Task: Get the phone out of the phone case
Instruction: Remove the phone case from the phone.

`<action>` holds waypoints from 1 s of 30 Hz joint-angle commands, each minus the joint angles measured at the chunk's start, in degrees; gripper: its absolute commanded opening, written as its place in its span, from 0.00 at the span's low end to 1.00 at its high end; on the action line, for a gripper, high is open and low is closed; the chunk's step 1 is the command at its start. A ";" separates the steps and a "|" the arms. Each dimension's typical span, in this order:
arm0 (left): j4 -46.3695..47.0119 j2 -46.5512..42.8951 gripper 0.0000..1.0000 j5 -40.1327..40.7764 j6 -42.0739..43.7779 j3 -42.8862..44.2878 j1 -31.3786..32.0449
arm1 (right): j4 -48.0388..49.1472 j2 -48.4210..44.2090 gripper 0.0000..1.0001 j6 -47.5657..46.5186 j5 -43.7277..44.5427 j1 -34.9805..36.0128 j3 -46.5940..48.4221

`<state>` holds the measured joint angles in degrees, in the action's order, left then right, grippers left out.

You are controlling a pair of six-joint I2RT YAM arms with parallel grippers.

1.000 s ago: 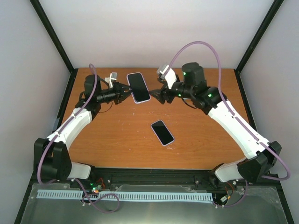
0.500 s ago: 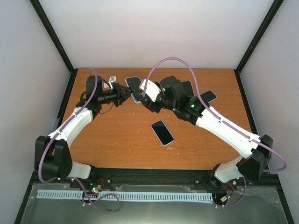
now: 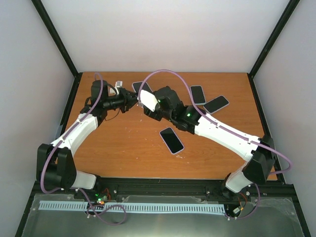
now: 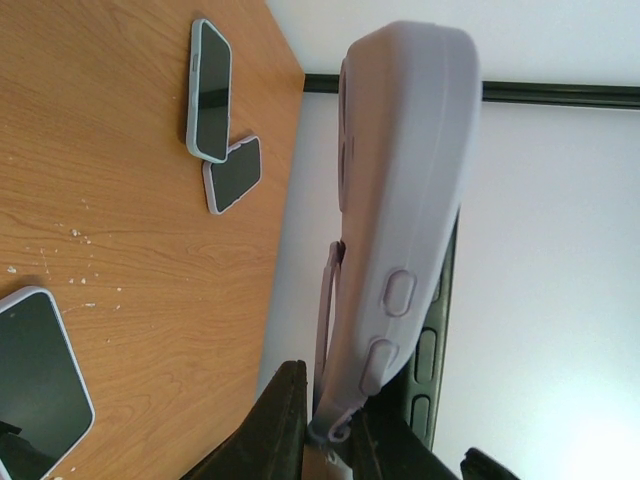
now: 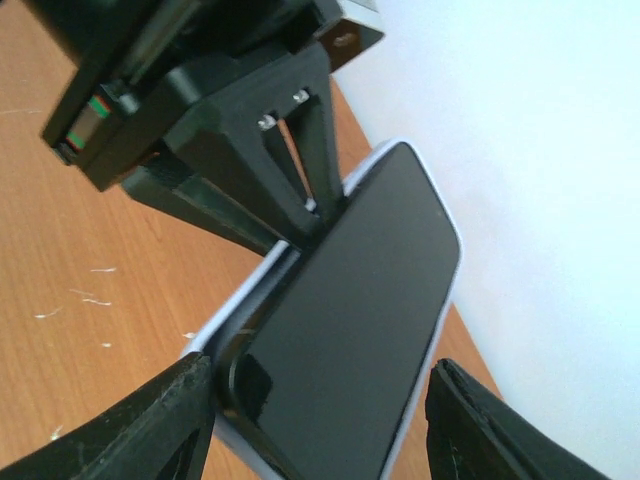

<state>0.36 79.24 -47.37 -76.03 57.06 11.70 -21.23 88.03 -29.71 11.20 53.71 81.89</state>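
The phone (image 5: pixel 350 320), screen dark, sits in its lilac phone case (image 4: pixel 405 180), held up off the counter (image 3: pixel 123 148) a little left of centre, toward the far side. The left claw (image 4: pixel 330 425) is clamped tight on the middle of the case's long side. The right claw (image 5: pixel 320 395) stands half-wide, straddling the phone without pinching it yet. To do this step well, I judge it should take the soft rim of the case rather than the glass and peel one corner back, while the left holds firm. No brand, label or writing is legible — the case's side shows only moulded buttons (image 4: pixel 398 292).
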 commanded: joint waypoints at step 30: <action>6.06 -2.67 0.01 -5.05 -1.85 0.86 0.51 | 23.85 8.49 0.55 -20.18 21.05 0.69 -7.29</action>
<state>1.69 79.24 -43.77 -76.73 56.90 10.76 -1.32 93.62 -46.68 26.65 55.33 76.62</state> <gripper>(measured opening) 0.110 0.563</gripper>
